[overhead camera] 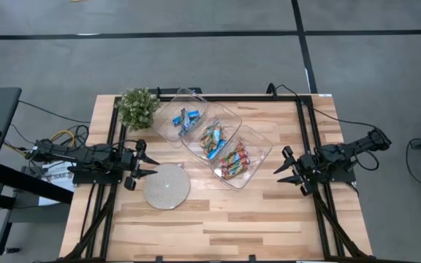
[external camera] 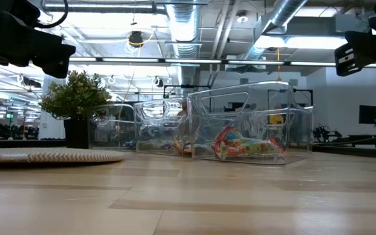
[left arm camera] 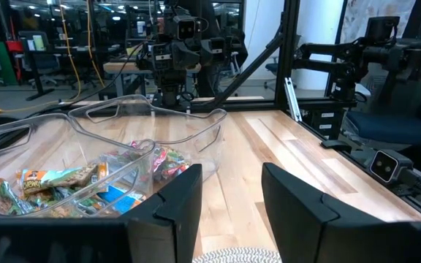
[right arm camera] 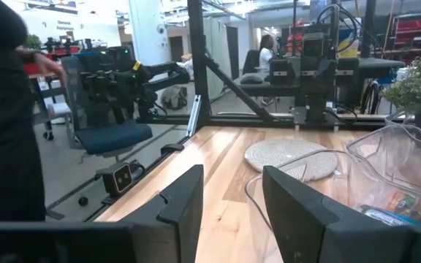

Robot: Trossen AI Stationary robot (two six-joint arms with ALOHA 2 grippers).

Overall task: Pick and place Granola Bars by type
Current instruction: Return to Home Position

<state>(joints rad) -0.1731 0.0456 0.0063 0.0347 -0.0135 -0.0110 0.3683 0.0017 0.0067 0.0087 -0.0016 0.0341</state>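
— While both arms hang at opposite edges of the tabletop, where are the granola bars?
— All those in view lie inside three clear bins set in a slanting row across the back half of the wood, each bin touching the next. Blue-and-white bars lie in the far bin, just beside a small potted plant. Bars in mixed blue, green and orange wrappers sit in the middle bin. Red and orange bars are piled in the near bin, and show through its clear wall from table height.
— And the left end effector?
— It hovers over the left side, pointing toward the bins; from above its tips show just beside a round woven mat. Its two dark fingers stand apart and hold nothing: the wrist camera shows wood and the mat's edge between them.
— The right end effector?
— It hovers at the right edge, near the last bin but apart from it, facing the left arm across the table. Its fingers are spread too, with nothing between them.
— Anything beyond the table?
— A person in dark clothing shows blurred at the edge of the right wrist view, beside a blue chair
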